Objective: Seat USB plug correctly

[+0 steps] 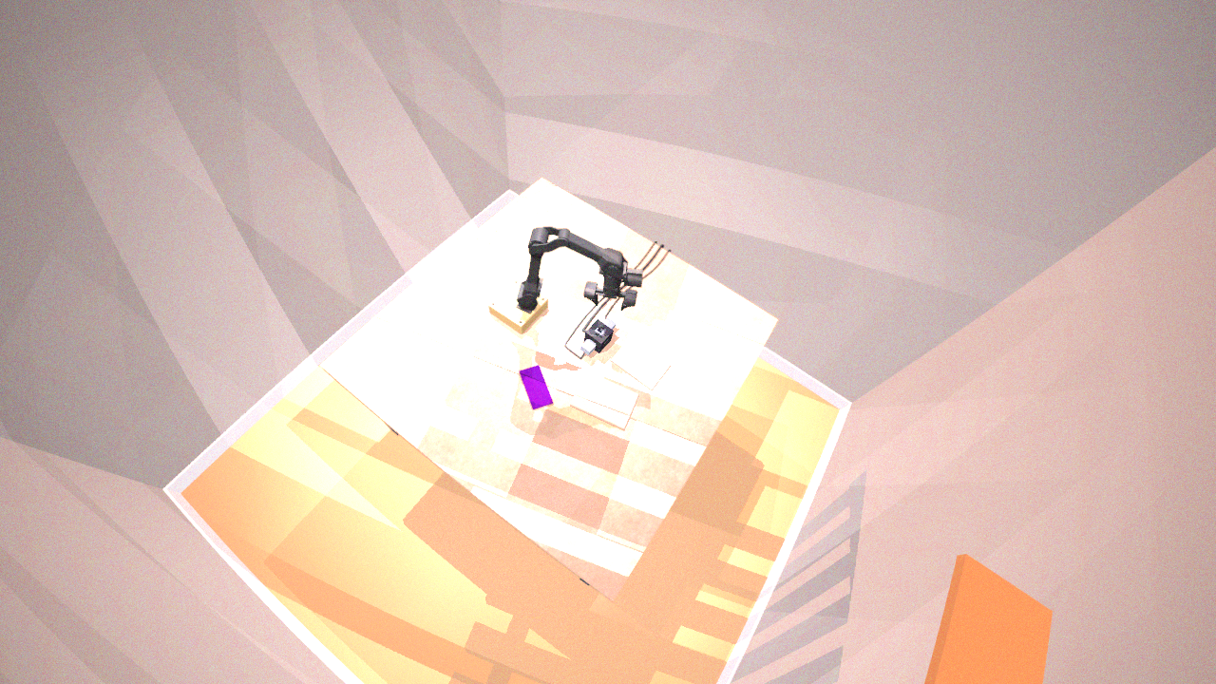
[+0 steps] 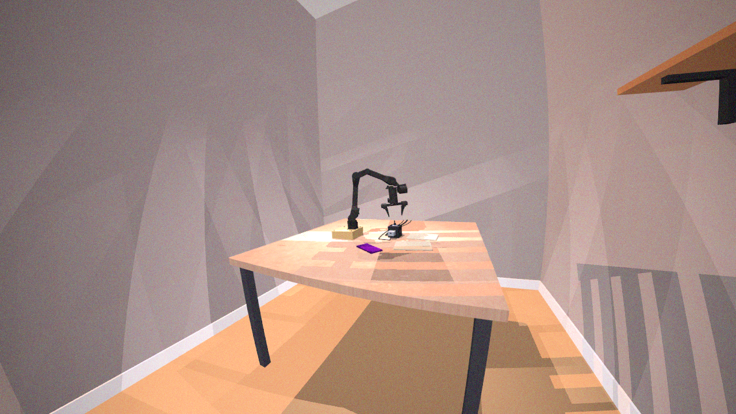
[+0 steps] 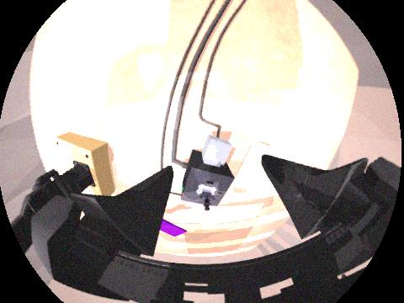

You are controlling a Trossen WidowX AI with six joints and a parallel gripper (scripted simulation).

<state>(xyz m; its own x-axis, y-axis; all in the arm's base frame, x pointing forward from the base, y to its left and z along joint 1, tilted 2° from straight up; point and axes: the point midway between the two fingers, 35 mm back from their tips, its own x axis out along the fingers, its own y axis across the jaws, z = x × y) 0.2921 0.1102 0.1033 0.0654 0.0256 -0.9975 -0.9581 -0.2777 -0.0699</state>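
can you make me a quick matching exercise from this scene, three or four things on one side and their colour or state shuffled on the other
Things:
1. claw
2. power cube
3. flat card
4. arm's base block

Descriptions:
A. purple, lying flat on the table
B. tan, under the arm
C. open and empty, hanging above the cube
D. dark, with cables running from it

Pairs: 1-C, 2-D, 3-A, 4-B
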